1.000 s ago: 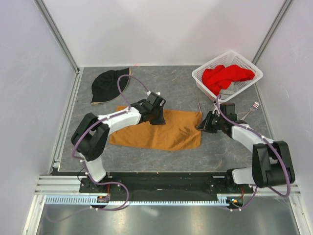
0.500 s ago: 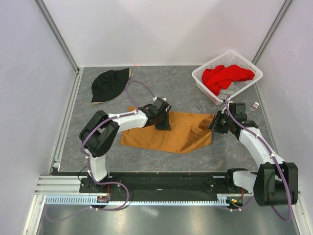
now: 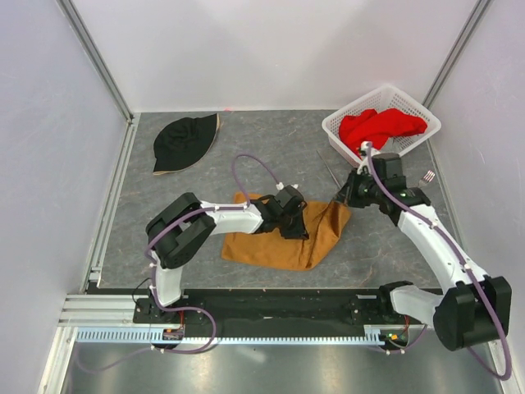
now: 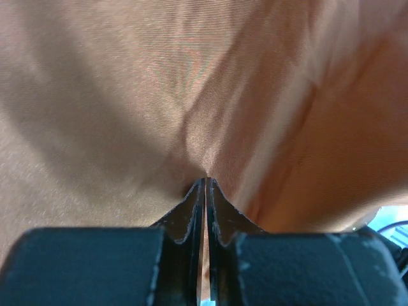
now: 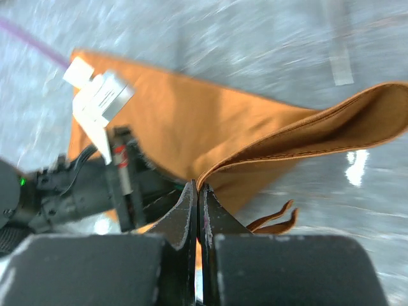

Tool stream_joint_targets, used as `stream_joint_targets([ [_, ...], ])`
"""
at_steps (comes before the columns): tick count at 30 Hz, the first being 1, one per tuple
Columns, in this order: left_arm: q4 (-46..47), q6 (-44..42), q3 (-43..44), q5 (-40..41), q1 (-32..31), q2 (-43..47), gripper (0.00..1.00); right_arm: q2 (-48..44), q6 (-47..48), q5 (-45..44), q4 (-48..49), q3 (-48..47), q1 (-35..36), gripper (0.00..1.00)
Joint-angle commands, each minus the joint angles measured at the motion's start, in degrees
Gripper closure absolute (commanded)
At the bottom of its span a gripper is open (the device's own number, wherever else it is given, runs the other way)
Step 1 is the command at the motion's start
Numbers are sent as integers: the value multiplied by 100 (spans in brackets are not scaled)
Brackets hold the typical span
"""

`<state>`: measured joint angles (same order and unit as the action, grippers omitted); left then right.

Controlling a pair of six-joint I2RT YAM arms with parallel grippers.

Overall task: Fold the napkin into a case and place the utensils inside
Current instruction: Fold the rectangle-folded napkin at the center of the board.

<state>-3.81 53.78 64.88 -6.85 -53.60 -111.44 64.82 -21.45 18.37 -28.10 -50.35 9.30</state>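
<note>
Writing: a white part (image 5: 95, 99) on the left arm shows in the right wrist view, but it is too blurred to read.
Surface: a grey, mottled table (image 3: 246, 156), like stone.
Room: plain white walls with metal rails in the corners and along the left edge of the table.
Napkin: the orange-brown napkin (image 3: 275, 246) lies crumpled in the near middle of the table, between the two grippers. Its right corner is lifted off the surface.
Utensils: the thin grey knife piece (image 3: 330, 171) lies on the table just beyond the napkin. The fork (image 3: 427, 176) lies at the right edge, partly hidden behind the right arm. Both are outside the cloth.
Left arm: it bends low and reaches to the right. The left gripper (image 3: 295, 228) sits on the middle of the napkin.
Left jaws: almost together, pinching a ridge of the cloth (image 4: 191, 95).
Right arm: it stretches forward and inward, with the right gripper (image 3: 344, 197) at the raised right corner.
Right jaws: pressed together on the stitched hem of the napkin.
Other things: a black hat (image 3: 184, 141) lies far left. A white basket (image 3: 336, 131) with a red cloth (image 3: 377, 127) stands far right.
</note>
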Motion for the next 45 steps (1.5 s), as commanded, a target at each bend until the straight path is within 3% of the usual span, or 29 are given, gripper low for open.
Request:
stream_joint_targets([
  [1, -93, 335, -405, 26, 262, 700, 90, 294, -403, 167, 304, -255, 834, 100],
  [8, -1024, -394, -1486, -37, 1509, 2107, 90, 900, -816, 18, 454, -792, 1951, 100],
  [15, -446, -114, -2488, -211, 1731, 2048, 90, 1673, -1843, -228, 1393, -924, 3111, 100],
  [20, -76, 168, -2849, -159, 1704, 2152, 90, 2262, -2827, -106, 2569, -775, 3333, 100],
  [26, -163, 291, -3174, 139, 1704, 2958, 90, 2738, -3180, -167, 3081, -723, 3368, 100],
  [31, -1066, 256, -3079, 658, 1739, 3830, 90, 3071, -3190, -71, 3231, -678, 3385, 100],
  [39, -1718, 107, -3034, 913, 2038, 4611, 90, 3581, -3154, -140, 3319, -1002, 3728, 100],
  [41, -2094, 54, -2955, 1202, 2143, 4876, 90, 4062, -3146, -19, 3407, -1187, 3798, 100],
  [42, -2236, -25, -2833, 1317, 2187, 5147, 90, 4239, -3163, 130, 3416, -1466, 3825, 99],
  [45, -2772, -323, -2517, 1564, 2450, 5465, 86, 4365, -3085, 413, 3302, -1610, 3816, 74],
])
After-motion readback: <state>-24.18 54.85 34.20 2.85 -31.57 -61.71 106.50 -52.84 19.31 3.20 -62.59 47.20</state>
